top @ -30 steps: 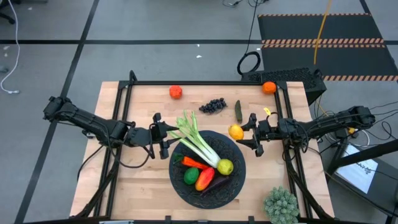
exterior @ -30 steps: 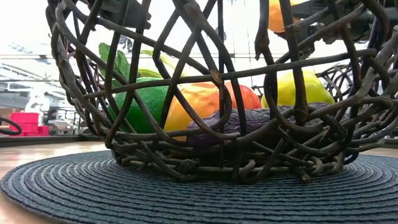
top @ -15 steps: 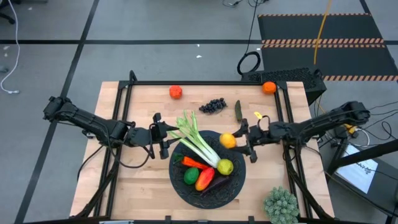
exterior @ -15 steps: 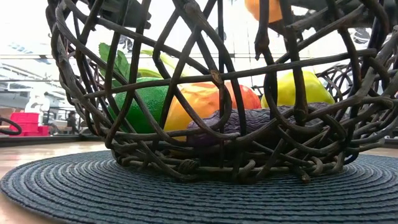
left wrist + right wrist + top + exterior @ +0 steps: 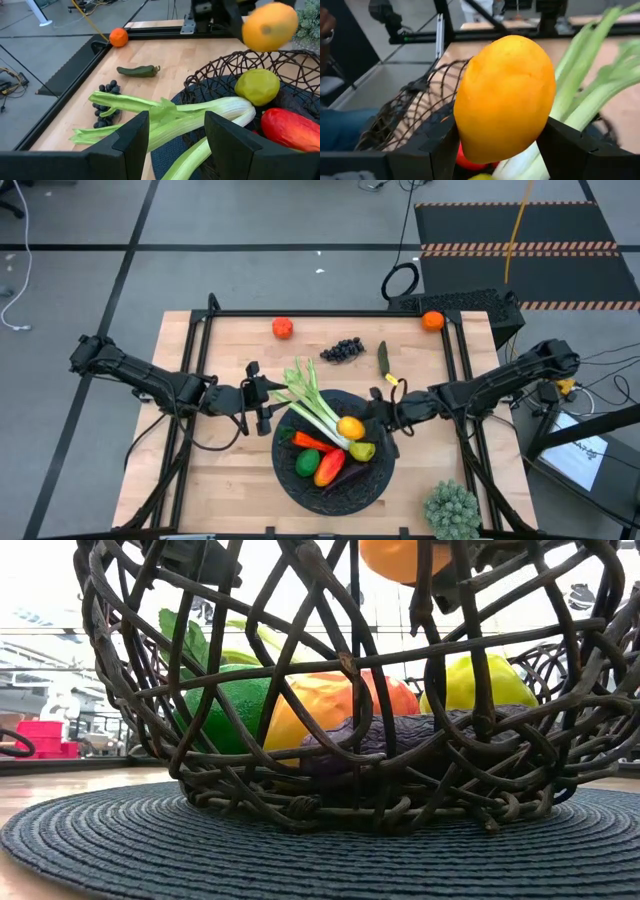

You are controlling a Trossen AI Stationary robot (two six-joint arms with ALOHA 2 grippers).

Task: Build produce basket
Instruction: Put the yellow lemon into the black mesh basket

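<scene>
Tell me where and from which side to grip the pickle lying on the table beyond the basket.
Grip the pickle across its narrow middle, coming straight down from above. It lies flat on bare wood, long and slim, with free space on both long sides for the fingers; the grapes sit apart from it. The right gripper, now shut on the lemon over the basket, is nearer.

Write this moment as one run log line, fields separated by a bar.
right claw: shut on lemon, over basket | left claw: open, waiting at basket's left edge | outside: tomato, grapes, pickle, orange
</scene>
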